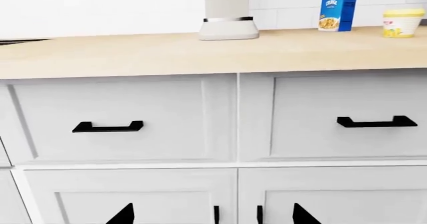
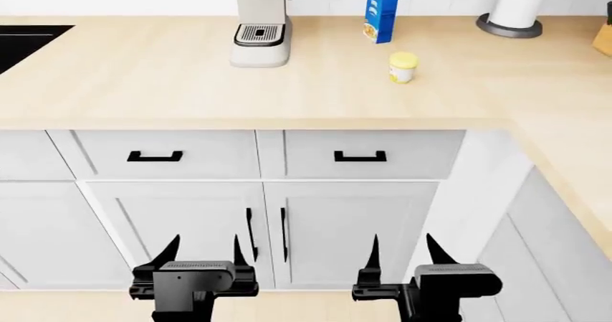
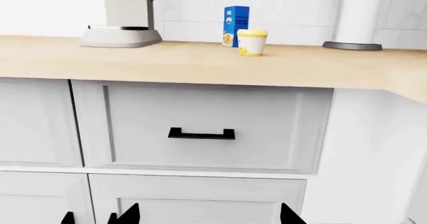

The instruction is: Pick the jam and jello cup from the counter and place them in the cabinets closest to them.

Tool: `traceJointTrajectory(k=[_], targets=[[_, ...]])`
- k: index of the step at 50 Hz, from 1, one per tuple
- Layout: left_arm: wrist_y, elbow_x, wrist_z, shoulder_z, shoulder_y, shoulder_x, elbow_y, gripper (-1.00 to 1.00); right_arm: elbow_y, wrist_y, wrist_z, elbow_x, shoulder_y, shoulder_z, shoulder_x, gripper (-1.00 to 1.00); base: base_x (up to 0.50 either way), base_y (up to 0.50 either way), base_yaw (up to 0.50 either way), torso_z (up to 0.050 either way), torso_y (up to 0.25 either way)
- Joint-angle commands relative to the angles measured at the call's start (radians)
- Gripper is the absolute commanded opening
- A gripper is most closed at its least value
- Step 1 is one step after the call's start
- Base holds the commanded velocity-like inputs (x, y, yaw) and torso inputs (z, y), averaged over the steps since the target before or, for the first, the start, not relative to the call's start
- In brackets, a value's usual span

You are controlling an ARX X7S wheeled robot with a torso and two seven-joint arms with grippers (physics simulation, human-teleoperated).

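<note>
While the small squat white-and-yellow jello cup with a cream lid (image 1: 402, 23) stands upright at the back of the pale wooden counter (image 1: 167, 54) in the left wrist view, just beside the blue cardboard box (image 1: 338, 8) and well apart from the white coffee machine base (image 1: 228, 28), that arm's dark fingertips (image 1: 123, 215) show spread and empty low before the shut white drawers. From the head, the left gripper (image 2: 202, 254) and right gripper (image 2: 400, 252) both hang open and empty below the counter edge, in front of the closed white cabinet doors (image 2: 258, 229); the cup sits nearer the right arm, so I judge that arm should rise, reach over the edge and close squarely around the cup's body. The right wrist view shows the cup touching nothing, its lid on, contents hidden; no jam jar is visible, and no cabinet interior shows.
</note>
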Motion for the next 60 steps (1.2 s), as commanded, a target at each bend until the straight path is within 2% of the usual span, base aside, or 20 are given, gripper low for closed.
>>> traceJointTrajectory(k=[1,5,8,11,14,17,22,28,39,43,44,45,47,49,51,54,57,60], targets=[[-0.013,-0.014,-0.033,0.004,-0.006,-0.007,-0.005,1.0,-0.022,0.022,-0.002,0.068,0.003,0.008,0.009,1.0,0.0,0.0,0.0,0.05,0.0],[-0.098,-0.035,-0.059,-0.012,-0.003,-0.011,0.074,1.0,-0.132,0.193,0.045,0.104,0.039,0.032,0.01,1.0,0.0,0.0,0.0,0.0,0.0],[-0.286,-0.024,-0.087,-0.018,-0.023,-0.041,0.291,1.0,-0.282,0.389,0.087,0.133,0.104,0.046,0.023,1.0,0.0,0.0,0.0,0.0,0.0],[-0.494,0.004,-0.102,-0.019,-0.114,-0.075,0.451,1.0,-0.408,0.573,0.115,0.167,0.205,0.062,0.042,1.0,0.0,0.0,0.0,0.0,0.0],[-0.628,0.0,-0.099,-0.027,-0.21,-0.091,0.501,1.0,-0.445,0.673,0.13,0.181,0.286,0.061,0.051,1.0,0.0,0.0,0.0,0.0,0.0],[-0.7,-0.01,-0.092,-0.037,-0.27,-0.1,0.517,1.0,-0.447,0.73,0.142,0.196,0.343,0.066,0.047,1.0,0.0,0.0,0.0,0.0,0.0],[-0.807,-0.024,-0.076,-0.052,-0.314,-0.13,0.562,1.0,-0.501,0.842,0.158,0.23,0.411,0.089,0.061,1.0,0.0,0.0,0.0,0.0,0.0],[-1.006,-0.035,-0.065,-0.069,-0.342,-0.176,0.732,1.0,-0.596,0.991,0.176,0.24,0.483,0.096,0.118,1.0,0.0,0.0,0.0,0.0,0.0],[-1.317,-0.103,-0.014,-0.116,-0.428,-0.194,0.911,1.0,-0.797,1.4,0.175,0.37,0.628,0.203,0.148,1.0,0.0,0.0,0.0,0.0,0.0],[-1.506,-0.146,0.005,-0.136,-0.46,-0.179,1.042,1.0,-0.921,1.608,0.191,0.473,0.669,0.278,0.15,1.0,0.0,0.0,0.0,0.0,0.0],[-1.511,-0.211,-0.033,-0.147,-0.456,-0.19,1.046,1.0,-0.925,1.608,0.266,0.597,0.653,0.304,0.176,1.0,0.0,0.0,0.0,0.0,0.0],[-1.512,-0.348,-0.12,-0.175,-0.45,-0.213,1.046,1.0,-0.923,1.608,0.38,0.747,0.644,0.337,0.208,1.0,0.0,0.0,0.0,0.0,0.0],[-1.527,-0.648,-0.369,-0.249,-0.447,-0.27,1.046,1.0,-0.894,1.607,0.637,1.047,0.646,0.382,0.274,1.0,0.0,0.0,0.0,0.0,0.0],[-1.543,-0.948,-0.545,-0.293,-0.456,-0.301,1.045,1.0,-0.876,1.603,0.802,1.339,0.655,0.386,0.316,1.0,0.0,0.0,0.0,0.0,0.0],[-1.543,-1.117,-0.673,-0.305,-0.458,-0.325,1.044,1.0,-0.877,1.592,0.902,1.467,0.65,0.371,0.35,1.0,0.0,0.0,0.0,0.0,0.0],[-1.485,-1.268,-0.814,-0.272,-0.437,-0.36,1.045,1.0,-0.913,1.544,1.021,1.628,0.614,0.348,0.39,1.0,0.0,0.0,0.0,0.0,0.0],[-1.321,-1.346,-0.953,-0.07,-0.437,-0.453,1.046,1.0,-0.988,1.5,1.086,1.719,0.56,0.323,0.402,1.0,0.0,0.0,0.0,0.0,0.0],[-1.203,-1.362,-1.031,0.086,-0.459,-0.522,1.046,1.0,-1.039,1.476,1.154,1.8,0.531,0.289,0.409,1.0,0.0,0.0,0.0,0.0,0.0]])
